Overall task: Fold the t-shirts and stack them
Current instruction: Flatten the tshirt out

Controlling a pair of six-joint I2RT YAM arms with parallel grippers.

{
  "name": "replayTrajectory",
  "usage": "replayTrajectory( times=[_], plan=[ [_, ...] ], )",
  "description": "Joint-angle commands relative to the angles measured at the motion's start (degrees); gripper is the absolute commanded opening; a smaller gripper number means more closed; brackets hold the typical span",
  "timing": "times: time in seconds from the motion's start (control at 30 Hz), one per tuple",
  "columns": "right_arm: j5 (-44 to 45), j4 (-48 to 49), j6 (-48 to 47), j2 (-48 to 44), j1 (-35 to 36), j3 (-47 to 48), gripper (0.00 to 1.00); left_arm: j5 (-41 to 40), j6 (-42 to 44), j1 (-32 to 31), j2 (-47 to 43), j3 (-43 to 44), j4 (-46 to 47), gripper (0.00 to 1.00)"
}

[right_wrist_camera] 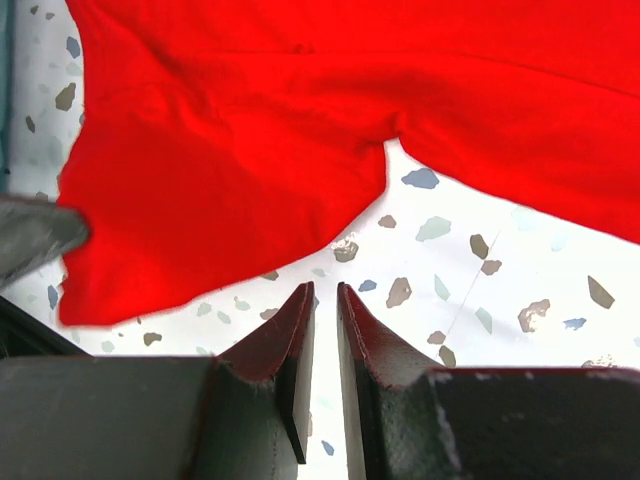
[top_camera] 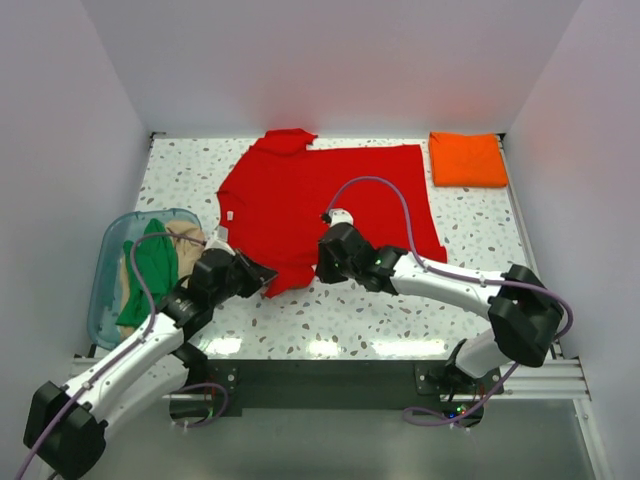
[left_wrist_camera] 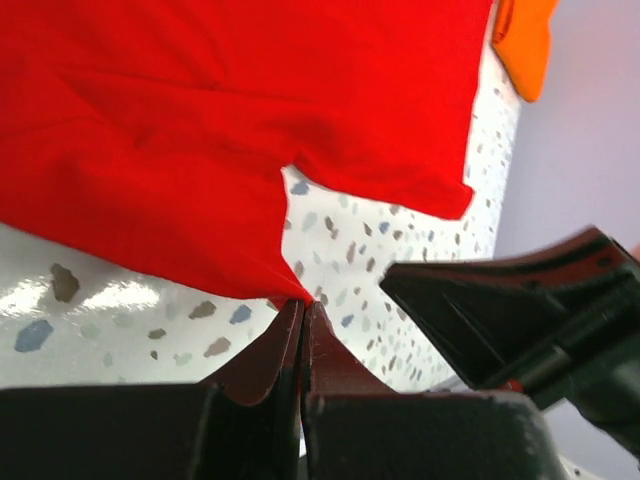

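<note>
A bright red t-shirt (top_camera: 320, 195) lies spread over the middle of the speckled table, with a small white label near its left edge. My left gripper (top_camera: 266, 274) is shut on the tip of the shirt's near corner, and the left wrist view shows the red cloth (left_wrist_camera: 250, 120) pinched between the closed jaws (left_wrist_camera: 303, 305). My right gripper (top_camera: 319, 268) hovers just off the shirt's near hem. Its jaws (right_wrist_camera: 325, 290) stand a narrow gap apart with only table between them, a little short of the red sleeve (right_wrist_camera: 230, 200). A folded orange t-shirt (top_camera: 467, 160) rests at the back right.
A clear bluish tub (top_camera: 108, 265) at the left edge holds a green shirt (top_camera: 153, 265) and a tan one (top_camera: 186, 240). White walls close in the table on three sides. The right arm's black gripper body (left_wrist_camera: 520, 310) sits close to my left fingers.
</note>
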Motion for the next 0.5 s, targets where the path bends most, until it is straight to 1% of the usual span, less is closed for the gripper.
replayTrajectory(
  times=[0.0, 0.13, 0.17, 0.37, 0.47],
  plan=[
    [0.30, 1.68, 0.30, 0.04, 0.23, -0.68, 0.19, -3.36, -1.93, 1.78, 5.01, 2.59, 5.33, 0.00],
    [-0.66, 3.35, 0.47, 0.84, 0.23, -1.47, 0.22, -0.48, -1.31, 6.08, 10.64, 2.77, 9.99, 0.00],
    [-1.10, 3.78, 0.30, 1.01, 0.23, -1.47, 0.22, 0.23, -0.88, 8.09, 12.48, 2.94, 12.52, 0.00],
    [-2.51, 5.80, -0.05, 3.12, 0.41, -1.47, 0.24, 1.65, 1.76, 13.46, 17.32, 5.05, 13.86, 0.00],
    [-3.12, 7.12, -0.06, 4.44, 1.02, -1.04, 0.29, 1.65, 2.29, 14.79, 18.73, 5.23, 14.30, 0.00]
  ],
)
